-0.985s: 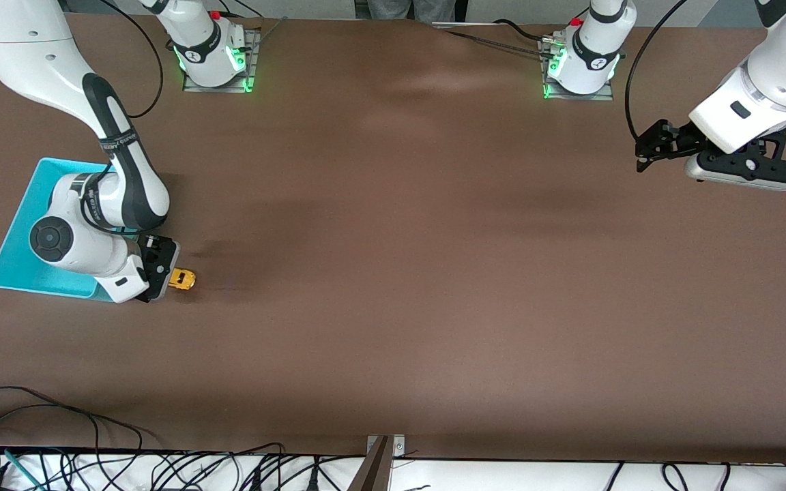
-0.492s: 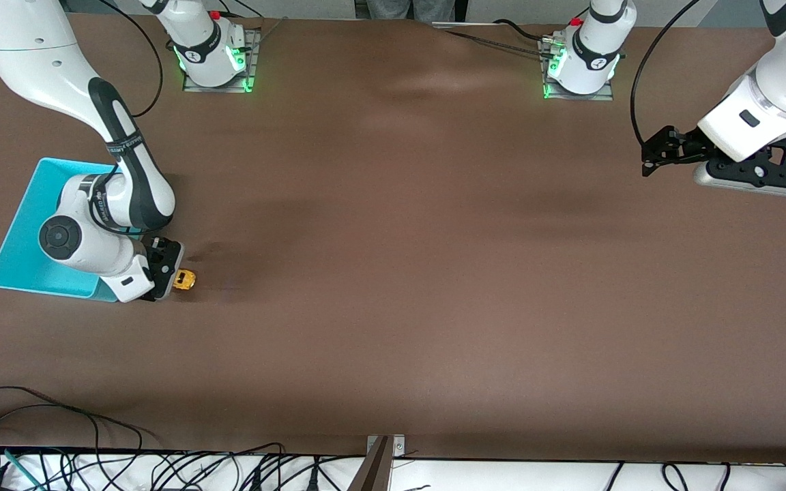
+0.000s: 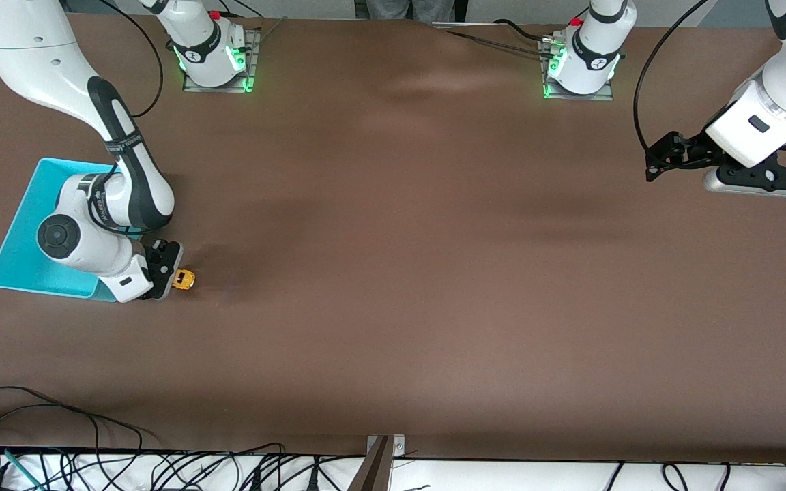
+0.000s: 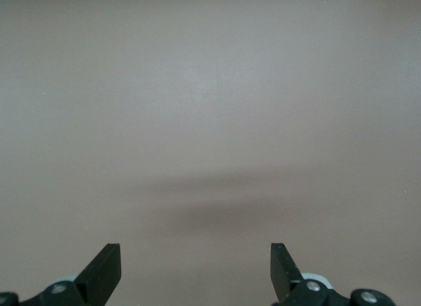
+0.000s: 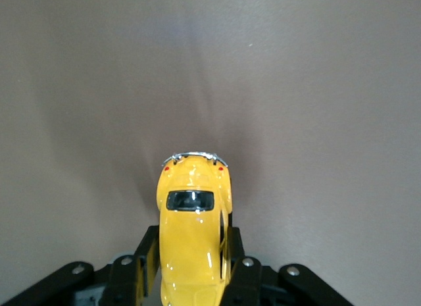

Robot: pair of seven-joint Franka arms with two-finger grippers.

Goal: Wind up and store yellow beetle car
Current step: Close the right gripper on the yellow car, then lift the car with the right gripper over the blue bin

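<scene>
left gripper [image 3: 652, 164] drifted toward table end, jaws apart; right gripper [image 3: 173, 278] jaws clamp yellow beetle car [image 3: 184, 279].

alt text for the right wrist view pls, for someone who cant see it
The yellow beetle car fills the lower middle of the picture, seen from above with a dark window showing. The right gripper has its jaws shut on the car's sides, and the plain brown table takes up everything else.

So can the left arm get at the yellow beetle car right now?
Probably not: the yellow beetle car sits clamped in the right gripper beside the teal tray, while the open left gripper hangs over the table's other end.
</scene>
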